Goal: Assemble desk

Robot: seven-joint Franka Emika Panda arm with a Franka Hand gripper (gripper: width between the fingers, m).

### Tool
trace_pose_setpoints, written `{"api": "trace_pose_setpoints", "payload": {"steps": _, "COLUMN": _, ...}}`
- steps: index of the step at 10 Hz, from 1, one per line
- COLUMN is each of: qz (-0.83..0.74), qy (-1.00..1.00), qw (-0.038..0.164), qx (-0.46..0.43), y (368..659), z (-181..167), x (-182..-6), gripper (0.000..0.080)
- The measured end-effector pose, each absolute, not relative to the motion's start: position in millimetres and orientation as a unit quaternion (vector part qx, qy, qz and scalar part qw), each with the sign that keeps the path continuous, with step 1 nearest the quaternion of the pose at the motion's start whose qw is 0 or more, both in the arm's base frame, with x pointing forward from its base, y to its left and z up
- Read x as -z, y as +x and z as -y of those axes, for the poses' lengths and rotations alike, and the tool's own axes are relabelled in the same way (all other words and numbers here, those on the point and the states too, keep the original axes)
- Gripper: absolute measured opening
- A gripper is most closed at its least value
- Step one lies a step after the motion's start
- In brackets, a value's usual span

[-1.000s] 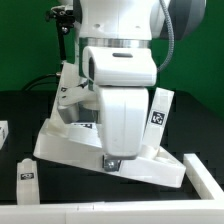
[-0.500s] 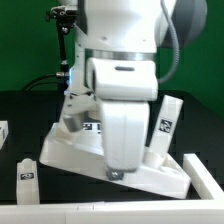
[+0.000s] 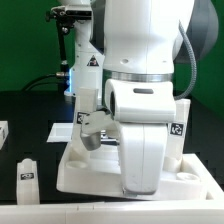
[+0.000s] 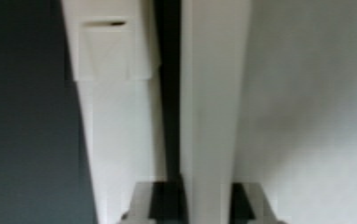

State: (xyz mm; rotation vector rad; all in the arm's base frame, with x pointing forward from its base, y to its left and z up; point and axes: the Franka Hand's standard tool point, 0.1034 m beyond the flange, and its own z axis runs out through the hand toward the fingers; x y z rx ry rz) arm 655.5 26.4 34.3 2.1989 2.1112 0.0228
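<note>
The white desk panel (image 3: pixel 92 165) is being lowered into the corner of the white bar, with my arm standing over it. One white leg (image 3: pixel 180 132) with a tag stands upright at its far corner on the exterior view's right. My gripper (image 3: pixel 135 188) reaches down to the panel's near side, its tips hidden by the hand. In the wrist view my gripper (image 4: pixel 207 200) is shut on a thin white upright edge (image 4: pixel 210 90) of the panel, with a finger (image 4: pixel 164 203) on each side. A second white strip (image 4: pixel 107 120) with a notch runs beside it.
A loose white leg (image 3: pixel 27 172) with a tag lies on the black table at the exterior view's left. Another white part (image 3: pixel 4 131) shows at the left edge. A white bar (image 3: pixel 206 170) borders the panel on the right and runs along the front (image 3: pixel 40 214). A camera stand (image 3: pixel 70 50) stands behind.
The arm has moved toward the exterior view's right and closer to the camera. The panel and its upright leg have shifted right with it, up to the white bar.
</note>
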Motion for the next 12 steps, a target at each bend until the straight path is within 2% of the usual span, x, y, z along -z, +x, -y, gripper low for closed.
{"api": "trace_pose_setpoints", "payload": {"steps": 4, "qz": -0.69, "qy": 0.723, "qw": 0.032, "qx": 0.013, "y": 658.9, "z": -26.7, "x": -31.2, "gripper": 0.0054}}
{"api": "trace_pose_setpoints", "payload": {"steps": 9, "qz": -0.692, "qy": 0.721, "qw": 0.036, "qx": 0.013, "y": 658.3, "z": -24.8, "x": -30.6, "gripper": 0.0054}}
{"api": "trace_pose_setpoints", "payload": {"steps": 11, "qz": -0.679, "qy": 0.733, "qw": 0.037, "qx": 0.016, "y": 659.9, "z": -20.8, "x": -36.9, "gripper": 0.0306}}
{"api": "trace_pose_setpoints", "payload": {"steps": 12, "qz": -0.679, "qy": 0.733, "qw": 0.04, "qx": 0.024, "y": 661.2, "z": -15.2, "x": -60.0, "gripper": 0.0443}}
